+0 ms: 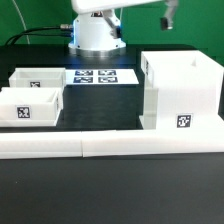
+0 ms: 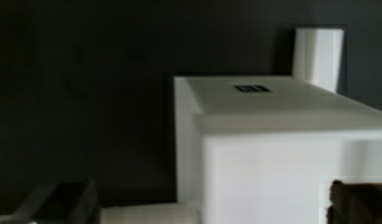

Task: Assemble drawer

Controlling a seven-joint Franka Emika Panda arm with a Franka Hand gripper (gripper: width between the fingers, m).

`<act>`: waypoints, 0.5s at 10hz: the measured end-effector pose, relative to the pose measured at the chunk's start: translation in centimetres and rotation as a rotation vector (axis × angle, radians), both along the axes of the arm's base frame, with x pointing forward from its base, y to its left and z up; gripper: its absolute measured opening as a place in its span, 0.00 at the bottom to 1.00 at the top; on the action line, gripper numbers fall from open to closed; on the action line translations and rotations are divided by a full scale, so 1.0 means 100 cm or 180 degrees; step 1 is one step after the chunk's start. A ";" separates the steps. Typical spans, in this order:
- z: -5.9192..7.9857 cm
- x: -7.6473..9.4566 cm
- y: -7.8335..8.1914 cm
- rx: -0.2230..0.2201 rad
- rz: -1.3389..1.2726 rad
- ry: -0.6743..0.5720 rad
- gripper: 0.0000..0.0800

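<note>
The drawer's tall housing [image 1: 180, 90] [image 2: 277, 140] stands on the dark counter [image 1: 120, 195] at the exterior view's right, tag facing front. Its two trays, the far tray [image 1: 38, 78] and the near tray [image 1: 28, 107], sit close together at the exterior view's left. The marker board [image 1: 103, 76] lies between trays and housing, and a long wall bar [image 1: 110, 147] runs along the front. The claw [image 1: 170, 14] [image 2: 209, 205] hangs above the housing, released, fingers [image 2: 63, 202] spread and holding nothing.
</note>
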State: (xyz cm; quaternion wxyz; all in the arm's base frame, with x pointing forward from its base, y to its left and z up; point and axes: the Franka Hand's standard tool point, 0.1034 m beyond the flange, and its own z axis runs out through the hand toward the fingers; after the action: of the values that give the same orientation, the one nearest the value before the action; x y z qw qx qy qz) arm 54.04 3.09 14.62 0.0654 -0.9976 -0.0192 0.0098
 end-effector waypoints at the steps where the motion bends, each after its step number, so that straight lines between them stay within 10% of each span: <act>1: -0.004 -0.008 -0.011 -0.0020 -0.0011 0.0005 0.81; 5: -0.024 -0.021 -0.041 -0.0094 0.0080 -0.0087 0.81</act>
State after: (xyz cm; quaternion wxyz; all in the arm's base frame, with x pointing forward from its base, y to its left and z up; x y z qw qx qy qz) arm 51.91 -1.02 12.26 0.0502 -0.9982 -0.0324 -0.0028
